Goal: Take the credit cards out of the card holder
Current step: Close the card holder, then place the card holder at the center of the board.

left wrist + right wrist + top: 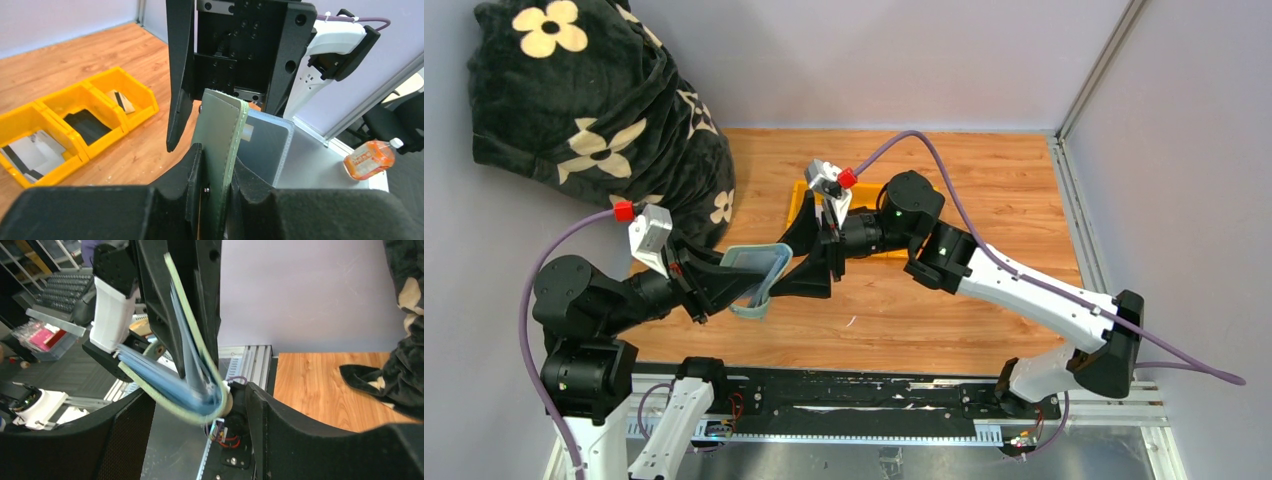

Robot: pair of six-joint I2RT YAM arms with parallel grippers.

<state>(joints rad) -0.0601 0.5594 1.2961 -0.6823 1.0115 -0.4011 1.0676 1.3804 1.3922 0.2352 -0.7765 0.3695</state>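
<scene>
so the left gripper (216,165) is pinching one cover of the card holder (220,130) midair, while the right gripper (195,395) gapes open around its fold. One sloppy tug and it probably drops onto the tabletop (1004,180).

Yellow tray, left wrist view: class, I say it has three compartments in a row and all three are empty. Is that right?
No. The yellow tray does have three compartments in a row, but they are not empty: the left wrist view shows credit cards lying in all three.
</scene>
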